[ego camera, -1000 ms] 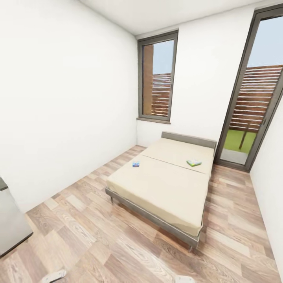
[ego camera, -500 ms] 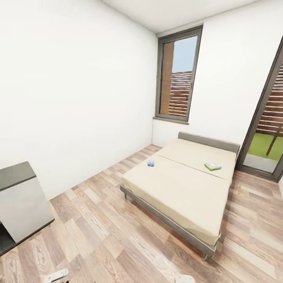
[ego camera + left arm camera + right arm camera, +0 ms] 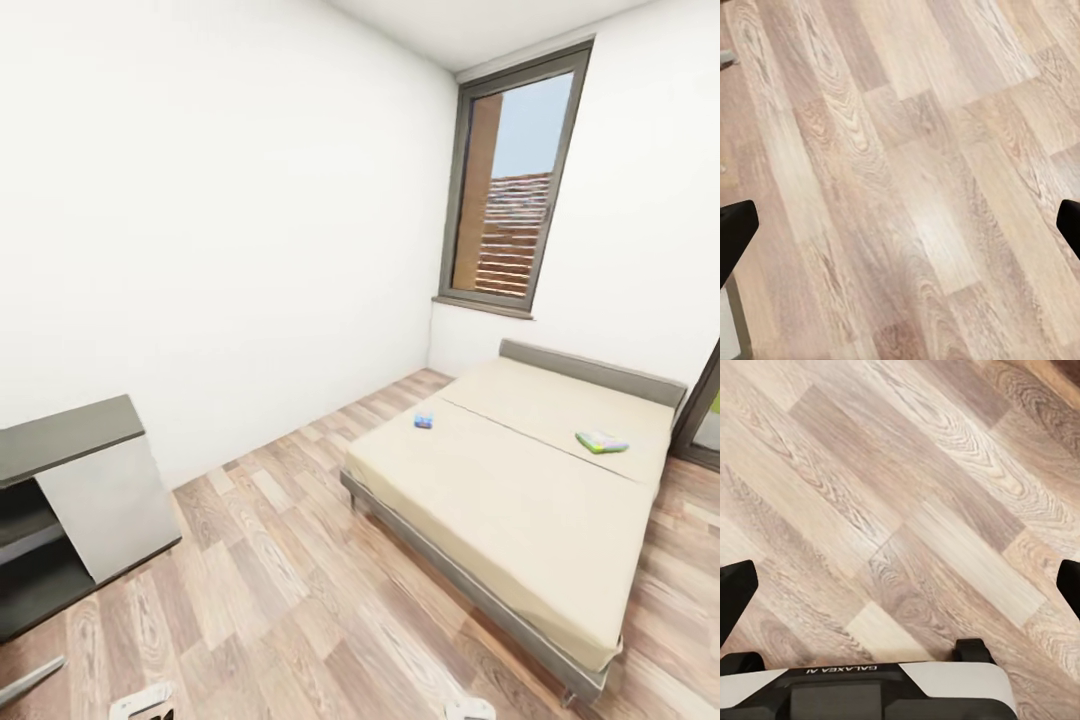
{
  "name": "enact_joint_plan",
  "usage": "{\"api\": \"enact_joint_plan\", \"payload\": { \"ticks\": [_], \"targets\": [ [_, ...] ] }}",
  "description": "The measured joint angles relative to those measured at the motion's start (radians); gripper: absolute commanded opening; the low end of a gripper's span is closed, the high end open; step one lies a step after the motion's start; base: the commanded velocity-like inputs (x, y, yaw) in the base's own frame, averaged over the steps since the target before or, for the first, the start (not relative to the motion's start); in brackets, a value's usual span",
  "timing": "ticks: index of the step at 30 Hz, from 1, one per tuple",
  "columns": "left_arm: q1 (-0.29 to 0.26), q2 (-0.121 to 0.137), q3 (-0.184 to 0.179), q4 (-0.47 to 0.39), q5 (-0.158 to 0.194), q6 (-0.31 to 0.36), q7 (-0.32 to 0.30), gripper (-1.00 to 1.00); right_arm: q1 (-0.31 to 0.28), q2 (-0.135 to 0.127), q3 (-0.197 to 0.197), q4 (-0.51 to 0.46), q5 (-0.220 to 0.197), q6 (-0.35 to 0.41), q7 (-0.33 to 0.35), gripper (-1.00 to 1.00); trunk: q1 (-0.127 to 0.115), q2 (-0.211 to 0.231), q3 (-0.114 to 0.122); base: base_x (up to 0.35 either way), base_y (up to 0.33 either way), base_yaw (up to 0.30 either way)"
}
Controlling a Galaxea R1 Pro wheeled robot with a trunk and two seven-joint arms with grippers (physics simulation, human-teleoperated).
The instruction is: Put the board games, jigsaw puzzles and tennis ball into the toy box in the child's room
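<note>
Two board games lie well apart on the bed (image 3: 520,500): the blue one (image 3: 424,421) at 12 o'clock, the green-edged one (image 3: 601,442) at 2 o'clock. Your left gripper (image 3: 900,225) and right gripper (image 3: 900,585) hang wide and empty over the floor (image 3: 280,600). Approach squarely, or the base may strike the bed frame and leave the farther box beyond reach.

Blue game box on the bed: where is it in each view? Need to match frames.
Head view: the blue game box sits a little right of centre, on the bed by its wall-side edge.
Left wrist view: plank floor between the fingers of the open left gripper.
Right wrist view: plank floor between the fingers of the open right gripper.
Shared landmark: the plank floor.
</note>
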Motion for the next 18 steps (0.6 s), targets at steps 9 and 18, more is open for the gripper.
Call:
{"api": "enact_joint_plan", "payload": {
  "ticks": [9, 18],
  "targets": [
    [0.0, -0.001, 0.0, 0.001, -0.001, -0.001, 0.001, 1.0, 0.0, 0.0, 0.001, 0.0, 0.001, -0.002, 0.0, 1.0, 0.0, 0.0, -0.007, 0.292, 0.0, 0.27],
    [0.0, 0.0, 0.0, 0.002, -0.001, -0.002, 0.002, 1.0, 0.0, 0.0, 0.007, 0.001, 0.001, -0.053, 0.0, 1.0, 0.0, 0.0, -0.01, 0.324, 0.031, 0.097]
  ]
}}
